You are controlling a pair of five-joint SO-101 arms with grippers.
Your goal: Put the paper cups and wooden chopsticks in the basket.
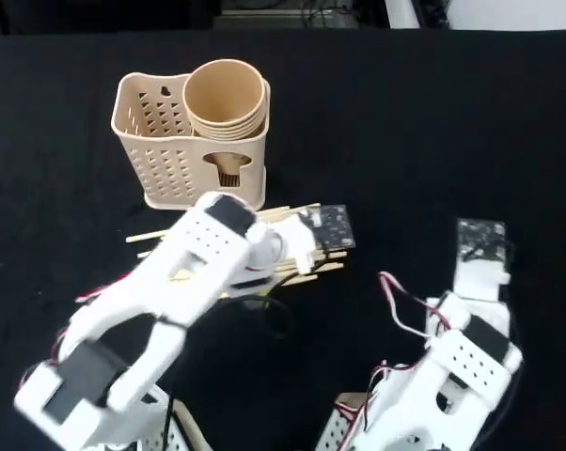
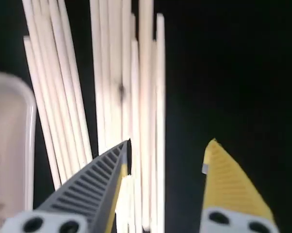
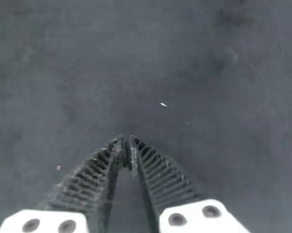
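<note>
A beige slotted basket (image 1: 161,141) stands at the back left with a stack of paper cups (image 1: 225,99) in its right compartment. A bundle of wooden chopsticks (image 1: 297,268) lies on the black table just in front of it, partly hidden under the left arm. In the left wrist view the chopsticks (image 2: 131,97) lie side by side beneath my left gripper (image 2: 168,145), which is open, one finger over the sticks and the other over bare cloth. My right gripper (image 3: 125,141) is shut with nothing in it, over bare black cloth at the right.
The basket's rim (image 2: 10,136) shows pale beside the chopsticks in the left wrist view. The right arm (image 1: 466,348) is moving at the front right. Black cloth (image 1: 433,132) covers the table.
</note>
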